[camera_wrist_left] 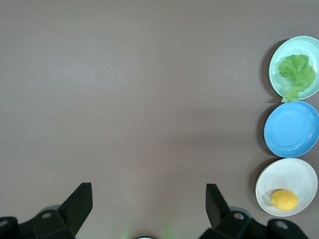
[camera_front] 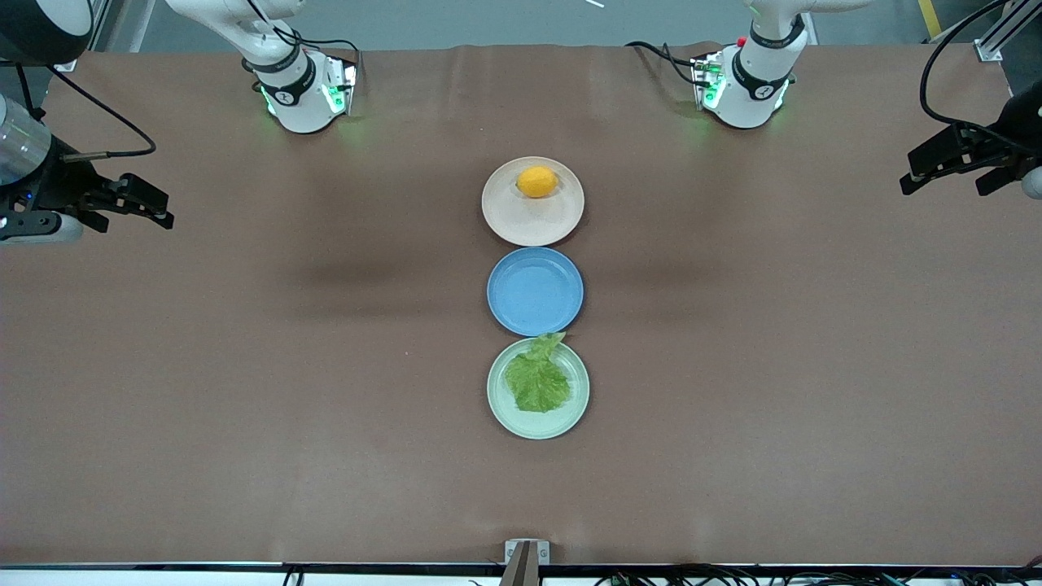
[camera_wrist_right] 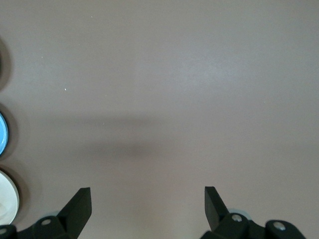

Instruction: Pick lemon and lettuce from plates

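The lemon (camera_front: 537, 181) lies on the beige-pink plate (camera_front: 532, 224), the plate farthest from the front camera. The lettuce (camera_front: 537, 381) lies on the mint green plate (camera_front: 570, 415), the nearest one, with its stem end reaching over the rim. My left gripper (camera_front: 948, 172) is open and empty, in the air over the left arm's end of the table. My right gripper (camera_front: 151, 207) is open and empty over the right arm's end. The left wrist view shows the left gripper (camera_wrist_left: 149, 199), the lemon (camera_wrist_left: 284, 199) and the lettuce (camera_wrist_left: 297, 72). The right wrist view shows the right gripper (camera_wrist_right: 148, 201) over bare table.
A blue plate (camera_front: 535, 290) with nothing on it sits between the two task plates, all three in a row at the table's middle. The brown table cover (camera_front: 244, 366) is bare on both sides of the row. A camera mount (camera_front: 525, 557) stands at the near edge.
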`<state>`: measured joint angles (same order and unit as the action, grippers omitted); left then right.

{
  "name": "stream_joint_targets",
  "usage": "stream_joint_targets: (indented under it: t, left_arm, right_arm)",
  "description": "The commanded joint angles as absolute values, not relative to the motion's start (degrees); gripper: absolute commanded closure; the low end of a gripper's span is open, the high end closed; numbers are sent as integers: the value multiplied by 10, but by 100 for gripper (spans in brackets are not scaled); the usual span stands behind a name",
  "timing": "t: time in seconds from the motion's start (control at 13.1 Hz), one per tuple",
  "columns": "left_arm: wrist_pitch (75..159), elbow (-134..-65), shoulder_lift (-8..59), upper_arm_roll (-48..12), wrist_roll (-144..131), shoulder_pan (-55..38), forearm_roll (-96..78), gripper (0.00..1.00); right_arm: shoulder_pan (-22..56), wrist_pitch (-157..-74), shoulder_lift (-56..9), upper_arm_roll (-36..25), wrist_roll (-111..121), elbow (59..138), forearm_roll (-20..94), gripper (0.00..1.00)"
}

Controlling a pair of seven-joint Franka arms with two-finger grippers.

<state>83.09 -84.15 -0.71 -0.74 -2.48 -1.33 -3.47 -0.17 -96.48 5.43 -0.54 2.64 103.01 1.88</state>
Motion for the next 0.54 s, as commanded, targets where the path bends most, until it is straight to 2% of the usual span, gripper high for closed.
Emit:
stream_joint_targets:
  t: [0.0,0.46]
  left_arm:
    - [833,-848,-15,-11,-19,-11,-23,0]
    - [833,-846,-8,-11,-32,-13,-25,0]
  right_arm:
    - [-7,-956,62,-3,29,1036,17,0]
    - [-5,-950,62,1,4,1035,-2,0]
